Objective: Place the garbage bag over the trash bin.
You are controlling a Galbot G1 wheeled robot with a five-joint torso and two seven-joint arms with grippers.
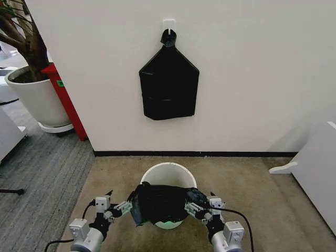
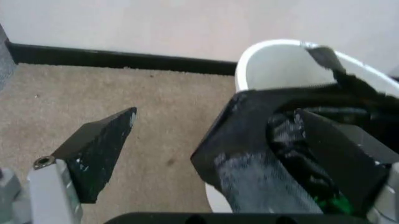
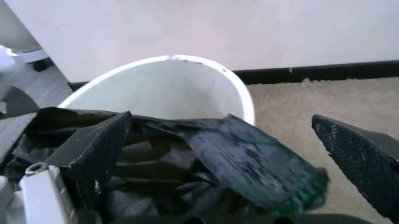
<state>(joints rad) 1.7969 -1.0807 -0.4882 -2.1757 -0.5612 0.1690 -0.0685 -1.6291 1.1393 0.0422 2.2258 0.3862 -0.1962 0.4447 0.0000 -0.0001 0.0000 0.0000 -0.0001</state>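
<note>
The white round trash bin (image 1: 169,173) stands on the beige carpet close in front of me. The black glossy garbage bag (image 1: 163,203) lies crumpled over the bin's near rim and sags into its mouth; the far rim is bare. My left gripper (image 1: 122,208) is at the bag's left edge and my right gripper (image 1: 192,207) at its right edge. In the left wrist view the left gripper (image 2: 218,156) is open, one finger (image 2: 337,154) in the bag's folds (image 2: 262,140), the other (image 2: 100,151) outside over carpet. In the right wrist view the right gripper (image 3: 227,161) is open astride the bag (image 3: 243,154) by the bin (image 3: 168,88).
A flat black bundle of bags (image 1: 169,84) hangs from a wall hook above the bin. A large white plant pot (image 1: 34,100) and a red stand (image 1: 65,100) sit at the left. White furniture (image 1: 315,173) stands at the right. The wall is right behind the bin.
</note>
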